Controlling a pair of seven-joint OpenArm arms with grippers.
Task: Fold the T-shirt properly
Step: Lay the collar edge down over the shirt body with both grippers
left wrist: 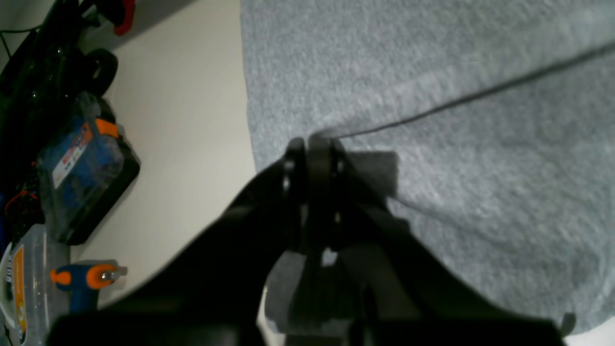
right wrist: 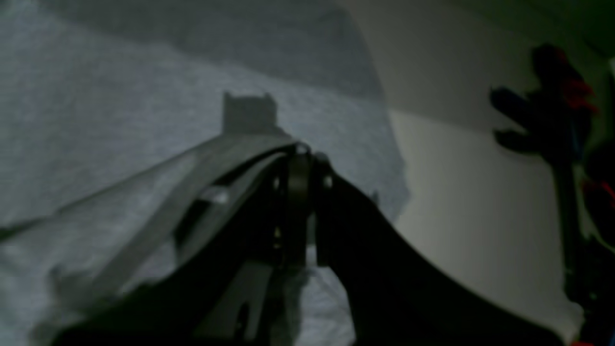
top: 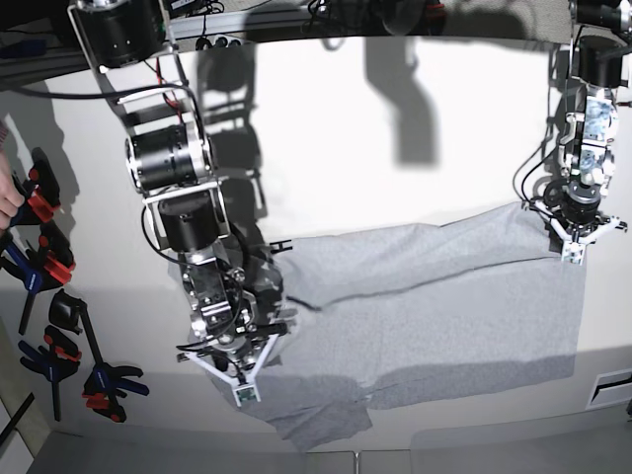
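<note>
Plain grey T-shirt (top: 444,306) on table, no lettering showing, left gripper (left wrist: 314,144) and right gripper (right wrist: 300,156) each clamped on its fabric

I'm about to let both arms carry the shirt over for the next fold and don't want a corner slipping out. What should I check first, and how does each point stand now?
1. Left gripper shut on the T-shirt: ok, jaws closed with a fabric fold pinched at the tips.
2. Right gripper shut on the shirt: ok, layered cloth is gathered into its closed jaws.
3. Cloth lifted evenly between the two grips: not ok, the base view shows it sagging and bunched near the right gripper.
4. Shirt lying flat: not ok, creases run across it.
5. Table beyond the shirt free for the fold: ok.
6. Clamps clear of the shirt: ok, they lie apart from it.
</note>
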